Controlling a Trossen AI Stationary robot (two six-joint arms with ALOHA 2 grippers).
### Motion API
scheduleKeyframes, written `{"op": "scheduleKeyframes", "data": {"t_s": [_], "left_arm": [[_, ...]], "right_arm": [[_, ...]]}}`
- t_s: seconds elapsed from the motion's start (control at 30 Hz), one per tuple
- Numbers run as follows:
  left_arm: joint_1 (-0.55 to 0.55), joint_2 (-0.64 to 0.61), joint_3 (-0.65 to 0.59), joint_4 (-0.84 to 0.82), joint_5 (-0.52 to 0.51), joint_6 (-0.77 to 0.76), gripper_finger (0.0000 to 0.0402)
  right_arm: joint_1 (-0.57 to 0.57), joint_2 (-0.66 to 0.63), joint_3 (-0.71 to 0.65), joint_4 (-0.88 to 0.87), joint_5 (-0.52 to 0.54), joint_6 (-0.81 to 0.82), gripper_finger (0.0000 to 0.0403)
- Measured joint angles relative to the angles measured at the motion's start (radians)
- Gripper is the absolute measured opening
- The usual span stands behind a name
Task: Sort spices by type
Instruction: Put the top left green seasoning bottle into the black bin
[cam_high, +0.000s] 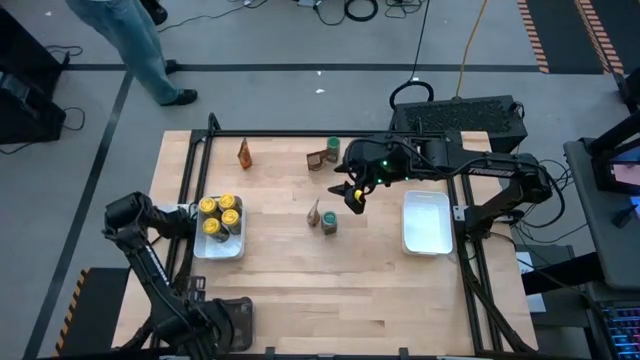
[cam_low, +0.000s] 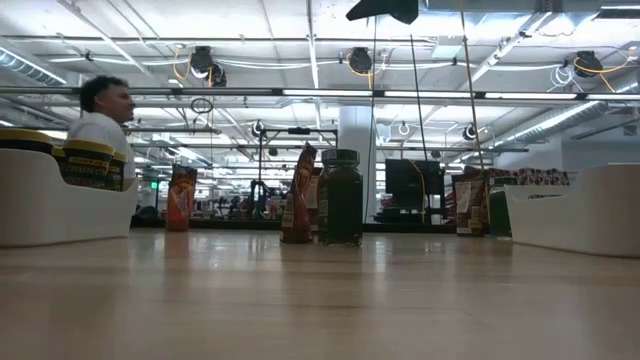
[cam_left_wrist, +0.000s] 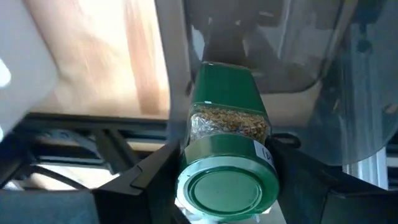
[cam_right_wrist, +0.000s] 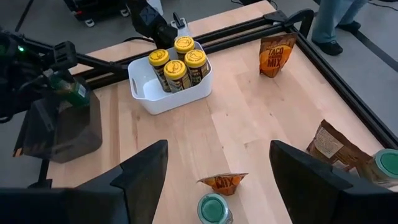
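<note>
My left gripper (cam_left_wrist: 227, 186) clamps small green-lidded glass spice jar (cam_left_wrist: 228, 155) above dark grey tray (cam_right_wrist: 59, 127), on table near its left edge; lower gently, release upright. My right gripper (cam_right_wrist: 217, 171) gapes wide over mid-table green-lidded jar (cam_right_wrist: 214, 208); centre, then descend

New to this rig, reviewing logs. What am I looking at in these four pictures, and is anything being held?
Two dark robot arms at a wooden table, sorting spices. One picture looks straight down, one looks level across the tabletop, and one comes from each arm's wrist.

The left pincer, near the table's left edge over a dark tray, grips a green-lidded jar. The right pincer hangs open over mid-table.

A white tray holds four yellow-lidded jars; another white tray sits on the right. Loose on the table: two more green-lidded jars and brown packets.
</note>
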Motion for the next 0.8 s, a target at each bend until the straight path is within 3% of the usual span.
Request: {"op": "scheduleKeyframes", "data": {"t_s": [0.8], "left_arm": [[0.000, -0.001, -0.073, 0.051, 0.007, 0.003, 0.0221]], "right_arm": [[0.000, 0.000, 0.000, -0.029, 0.001, -0.026, 0.0265]]}}
